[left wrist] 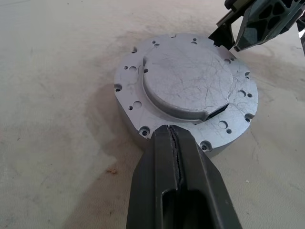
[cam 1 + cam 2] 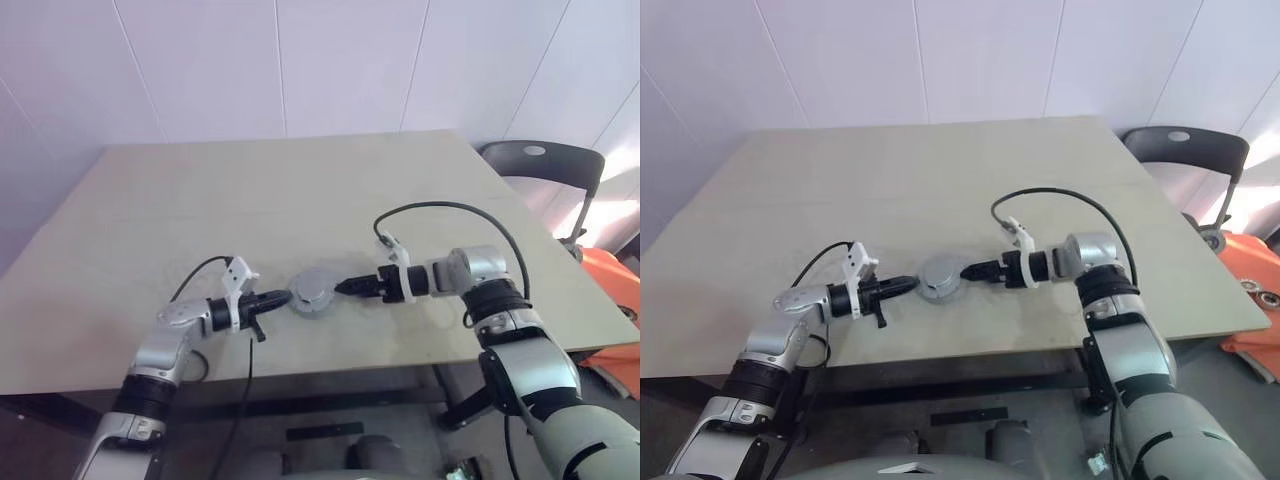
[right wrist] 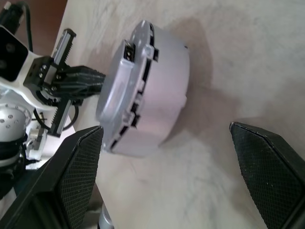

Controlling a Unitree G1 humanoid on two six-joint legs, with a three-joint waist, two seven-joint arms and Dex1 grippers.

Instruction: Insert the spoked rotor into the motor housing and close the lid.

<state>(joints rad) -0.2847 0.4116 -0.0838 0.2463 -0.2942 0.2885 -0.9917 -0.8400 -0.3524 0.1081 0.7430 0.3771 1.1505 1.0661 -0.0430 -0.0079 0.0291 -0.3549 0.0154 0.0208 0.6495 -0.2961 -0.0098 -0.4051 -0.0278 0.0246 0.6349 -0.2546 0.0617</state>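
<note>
Lid (image 1: pixel 190 86) is sitting on the motor housing (image 3: pixel 157 105) near the worktop's (image 2: pixel 300 190) front edge, left hand (image 1: pixel 172 138) pinched shut and empty, nudging its rim, right hand (image 3: pixel 164 157) gaping wide, so a push could skid it.

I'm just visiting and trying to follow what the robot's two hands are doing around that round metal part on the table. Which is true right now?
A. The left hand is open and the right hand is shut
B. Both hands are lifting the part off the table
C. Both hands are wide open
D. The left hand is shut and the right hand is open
D: the left gripper has its fingers pressed together beside the motor housing, while the right gripper stands spread wide beside it.
</note>
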